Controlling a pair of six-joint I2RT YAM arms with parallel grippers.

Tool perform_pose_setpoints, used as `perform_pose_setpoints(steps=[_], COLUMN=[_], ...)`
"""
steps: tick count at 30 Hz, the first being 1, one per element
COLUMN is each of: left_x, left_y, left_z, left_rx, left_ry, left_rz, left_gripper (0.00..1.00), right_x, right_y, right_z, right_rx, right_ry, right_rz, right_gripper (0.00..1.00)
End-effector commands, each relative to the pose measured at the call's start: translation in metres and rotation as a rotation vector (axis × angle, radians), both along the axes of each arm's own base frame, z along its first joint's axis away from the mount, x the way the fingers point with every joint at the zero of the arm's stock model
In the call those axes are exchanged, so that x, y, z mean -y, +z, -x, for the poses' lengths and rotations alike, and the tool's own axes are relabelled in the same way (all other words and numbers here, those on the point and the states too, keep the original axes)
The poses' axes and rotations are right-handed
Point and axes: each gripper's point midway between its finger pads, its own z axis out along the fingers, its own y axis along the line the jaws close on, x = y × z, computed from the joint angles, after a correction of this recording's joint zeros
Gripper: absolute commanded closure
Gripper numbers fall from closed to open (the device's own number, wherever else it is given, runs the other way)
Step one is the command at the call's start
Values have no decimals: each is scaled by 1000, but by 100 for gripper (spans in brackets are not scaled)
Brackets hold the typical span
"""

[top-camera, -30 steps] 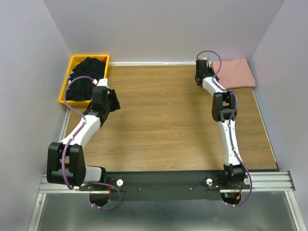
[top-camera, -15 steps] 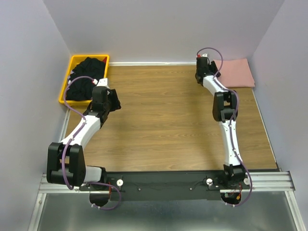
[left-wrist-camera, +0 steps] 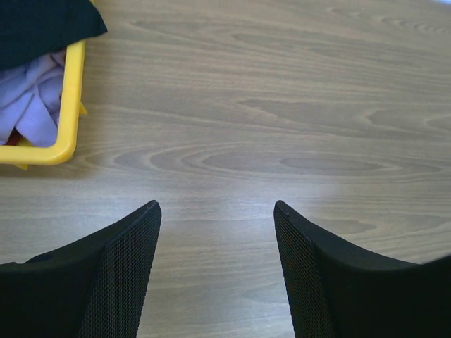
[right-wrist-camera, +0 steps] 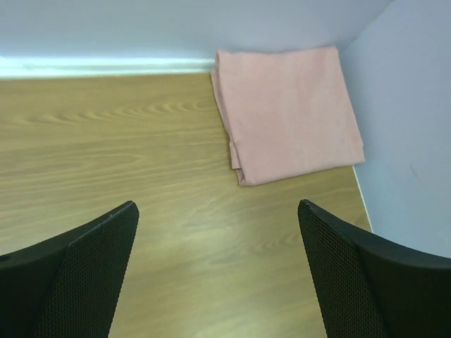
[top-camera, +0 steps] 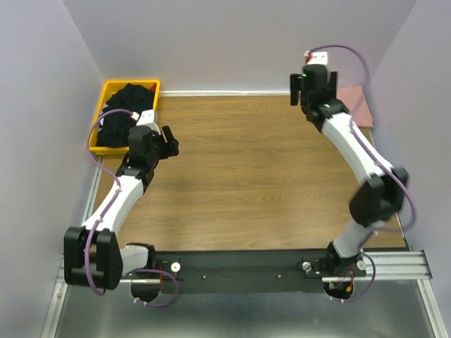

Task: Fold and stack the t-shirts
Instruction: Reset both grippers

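Note:
A dusty pink t-shirt (right-wrist-camera: 289,113) lies folded in the back right corner against the walls, plain side up; in the top view its edge (top-camera: 356,98) shows behind the right arm. My right gripper (right-wrist-camera: 217,205) hangs open above the table, short of the shirt, with nothing between its fingers; from above it (top-camera: 310,91) is raised high. Black t-shirts (top-camera: 127,113) are piled in a yellow bin (top-camera: 106,91) at the back left. My left gripper (top-camera: 170,141) is just right of the bin, open and empty (left-wrist-camera: 216,205) over bare wood.
In the left wrist view the bin's yellow rim (left-wrist-camera: 67,105) sits at the left, with a black shirt (left-wrist-camera: 42,24) draped over it and pale lilac cloth (left-wrist-camera: 32,105) inside. Walls close in the table (top-camera: 246,176) at the back and both sides.
My right arm has lifted up and away from the pink shirt and its jaws have opened wide. The left gripper has opened further and shifted slightly toward the back.

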Motion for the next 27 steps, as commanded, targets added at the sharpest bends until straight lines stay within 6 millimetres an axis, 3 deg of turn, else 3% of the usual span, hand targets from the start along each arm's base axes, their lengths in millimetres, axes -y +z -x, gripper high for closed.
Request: perform_pose_setpoints(steps=[1,2,3,4,5,7,9,11,12,13,15,17,18,19,22,27], left_x=[1,1,0,-1,-3,-11,-25,-39,-43,-51,-58,-71,-73,-77,-85,-86], left_y=[37,45,66,84,88,129,156,181,188,199,200,212,206,206,202,196], left_z=[7,10,16,18,26,44,68,95,104,122,131,160,158,171,191,209], left_rx=[121,136,185,228,216,312,369,427,446,483,482,559,545,584,635,707], left_ry=[-31,-30,-23,-18,-6,28,96,165,185,222,262,328,346,359,391,394], left_rz=[1,3,9,14,20,26,25,39,45,55,69,101,100,116,131,171], left_gripper=[27,27,27,27,27,26,26,26,26,26,26,26,26,25,25,23], right_x=[-1,1,3,9,15,28,38,51,54,60,64,66,66,66,70,71], right_y=[31,39,52,80,94,117,118,142,136,146,144,137,133,122,116,98], right_z=[66,78,92,116,131,173,199,240,250,269,286,305,309,311,321,317], right_rx=[38,52,82,148,186,266,303,418,428,485,519,556,564,555,583,548], right_ry=[25,39,45,56,53,57,47,51,56,62,66,84,87,85,81,66], right_rz=[-268,-280,-304,-323,-332,-355,-363,-394,-398,-412,-430,-460,-470,-475,-491,-474], right_gripper=[0,0,0,0,0,0,0,0,0,0,0,0,0,0,0,0])
